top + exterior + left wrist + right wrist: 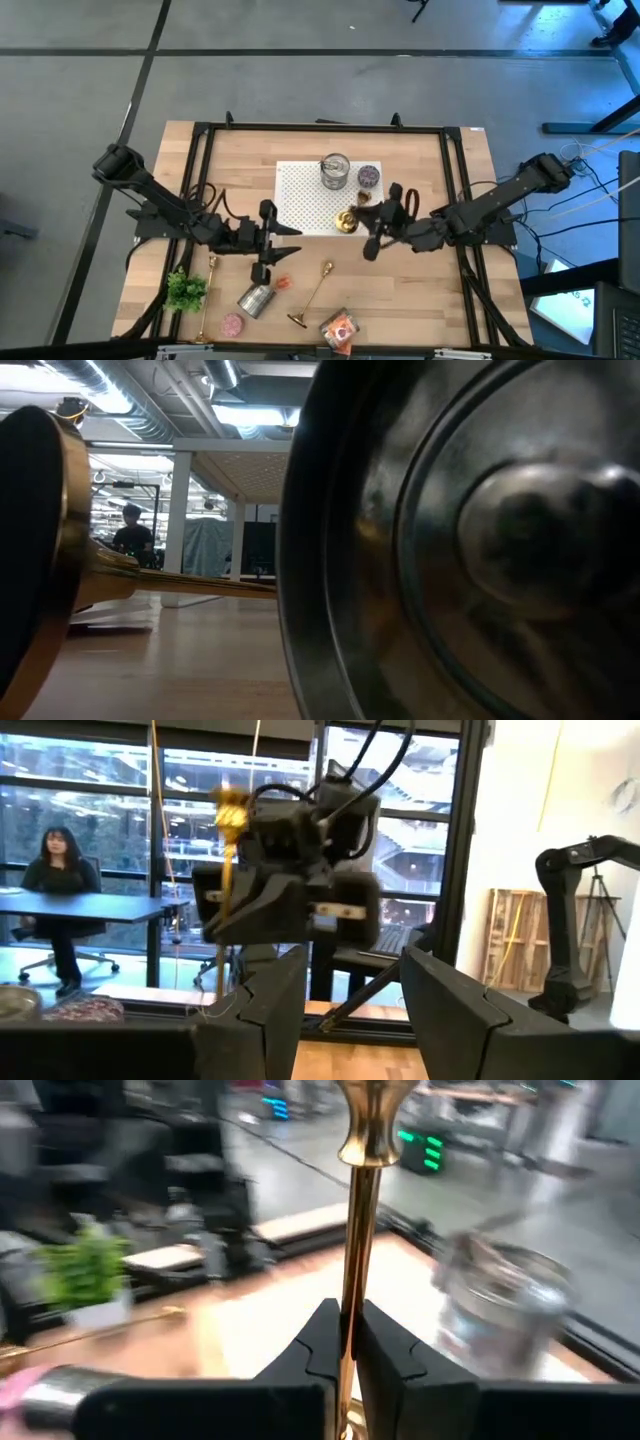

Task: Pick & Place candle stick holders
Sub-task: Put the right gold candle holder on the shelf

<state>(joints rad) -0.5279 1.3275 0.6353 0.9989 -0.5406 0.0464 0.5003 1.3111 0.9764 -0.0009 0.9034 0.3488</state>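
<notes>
My right gripper (348,1342) is shut on a gold candle stick holder (346,220) that stands upright at the near edge of the white dotted mat (300,195). The left wrist view shows its top cup (230,812) above the right gripper. My left gripper (350,1010) is open with nothing between its fingers; it hangs left of the mat (285,242), pointing at the right gripper. Two more candle stick holders lie on their sides on the wood: one (315,292) near the front middle, one (207,295) at the front left. My right gripper pinches the holder's slim stem (352,1295) between its two fingers, below a bulge in the stem. The fingers come about level from the table's right side and lie across the stem. The holder stays upright; I cannot tell whether its base touches the mat.
A silver tin (335,172) and a purple candle (368,177) stand on the mat's far part. A silver tin (255,298) lies at the front, filling the low view (450,540). A green plant (185,290), a pink candle (232,324) and an orange packet (340,328) are near the front edge.
</notes>
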